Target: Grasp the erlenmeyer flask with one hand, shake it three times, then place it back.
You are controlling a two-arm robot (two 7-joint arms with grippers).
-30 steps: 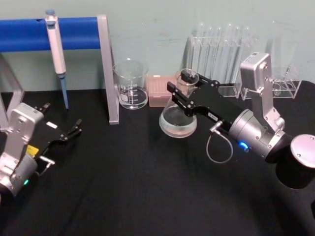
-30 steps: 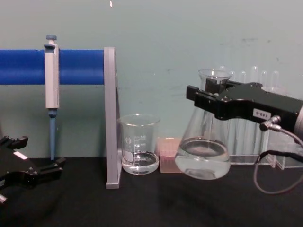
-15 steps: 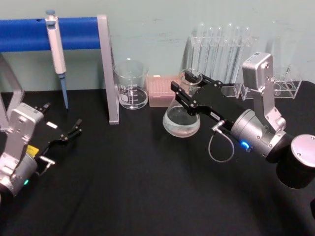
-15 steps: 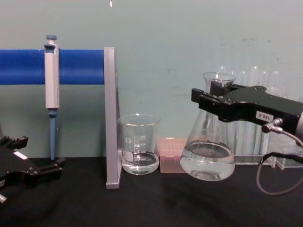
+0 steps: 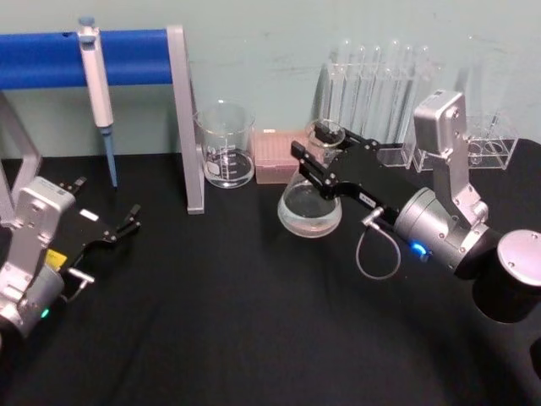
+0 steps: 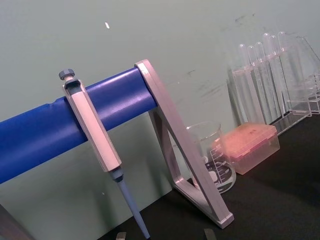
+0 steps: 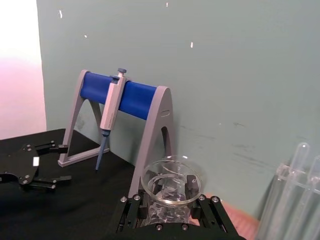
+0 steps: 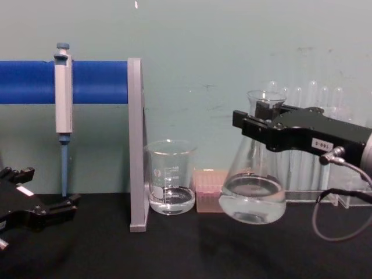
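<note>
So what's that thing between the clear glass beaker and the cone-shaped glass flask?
A small pink plastic box sits between the straight-walled glass beaker and the conical glass flask, which the right gripper holds. The chest view shows it.

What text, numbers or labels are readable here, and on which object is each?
Label on the right gripper: digits, too blurred to read.
Beaker: white scale marks, too small to read.
Flask: no readable print.
Tag on the left gripper: nothing readable.

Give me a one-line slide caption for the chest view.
Right gripper clamps the erlenmeyer flask by its neck, right of the beaker; left gripper rests open at far left.
</note>
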